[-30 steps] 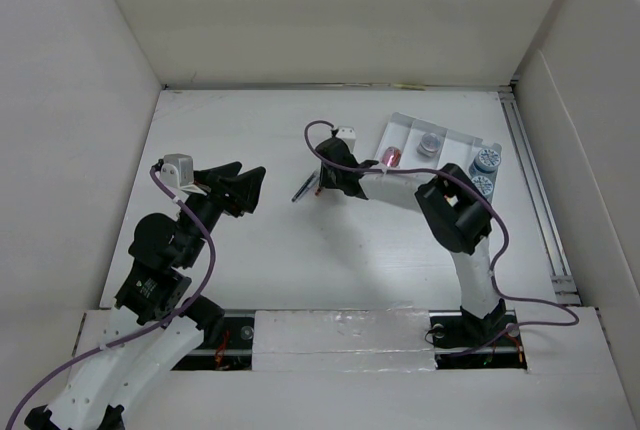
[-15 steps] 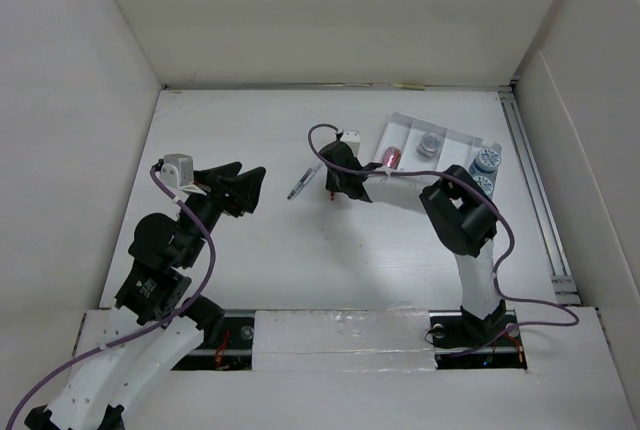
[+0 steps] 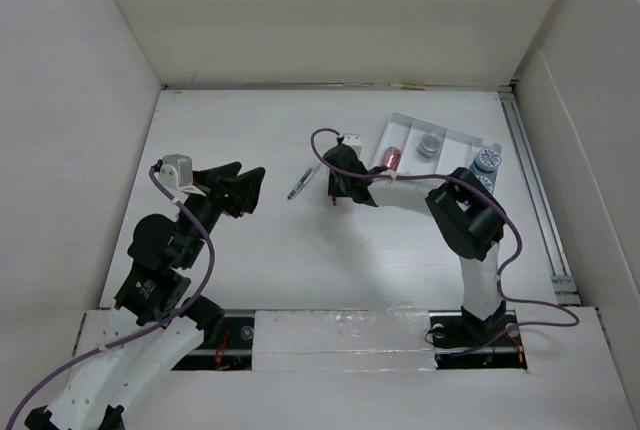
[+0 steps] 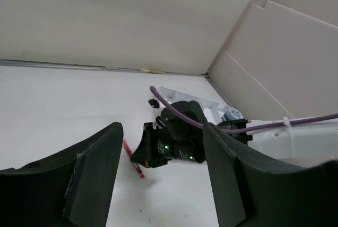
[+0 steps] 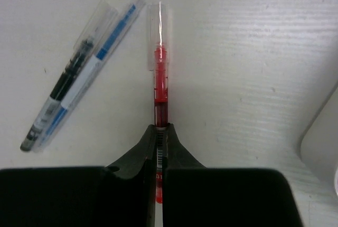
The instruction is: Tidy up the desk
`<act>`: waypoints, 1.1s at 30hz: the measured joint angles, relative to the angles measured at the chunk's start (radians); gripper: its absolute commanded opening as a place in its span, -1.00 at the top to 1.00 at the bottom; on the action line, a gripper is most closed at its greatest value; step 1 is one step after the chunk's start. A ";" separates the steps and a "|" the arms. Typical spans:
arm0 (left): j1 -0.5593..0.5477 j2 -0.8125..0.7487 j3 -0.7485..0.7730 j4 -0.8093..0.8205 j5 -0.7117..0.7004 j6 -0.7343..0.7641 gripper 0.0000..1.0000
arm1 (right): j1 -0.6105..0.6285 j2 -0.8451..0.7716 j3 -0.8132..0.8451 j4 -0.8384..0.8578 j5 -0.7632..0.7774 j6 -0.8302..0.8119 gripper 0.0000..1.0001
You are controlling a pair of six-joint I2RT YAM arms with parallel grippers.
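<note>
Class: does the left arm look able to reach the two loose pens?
Probably yes: the black pen and blue pen lie beyond the left gripper, jaws open, with only bare desk between.

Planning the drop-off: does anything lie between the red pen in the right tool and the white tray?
Nothing visible. Bare desk separates the red pen, held in the right tool, from the tray; the black pen and blue pen lie on the other side.

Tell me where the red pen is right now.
In the right wrist view, the red pen is pinched in the right tool, pointing away over the desk, with the black pen and blue pen lying just to its left.
</note>
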 measured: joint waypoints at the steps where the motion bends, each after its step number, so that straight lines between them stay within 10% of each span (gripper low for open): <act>1: 0.000 -0.002 0.000 0.000 0.000 0.000 -0.15 | 0.000 -0.015 -0.026 0.021 -0.010 0.000 1.00; 12: 0.000 -0.005 0.000 0.000 0.001 0.000 -0.16 | -0.049 -0.489 -0.344 0.146 -0.010 0.007 1.00; 19: 0.000 -0.003 0.000 0.000 0.002 0.000 -0.15 | -0.296 -0.792 -0.549 0.151 0.026 0.027 1.00; 33: 0.000 0.029 0.000 0.001 0.005 0.000 -0.15 | -0.806 -0.804 -0.684 0.109 -0.316 -0.016 0.88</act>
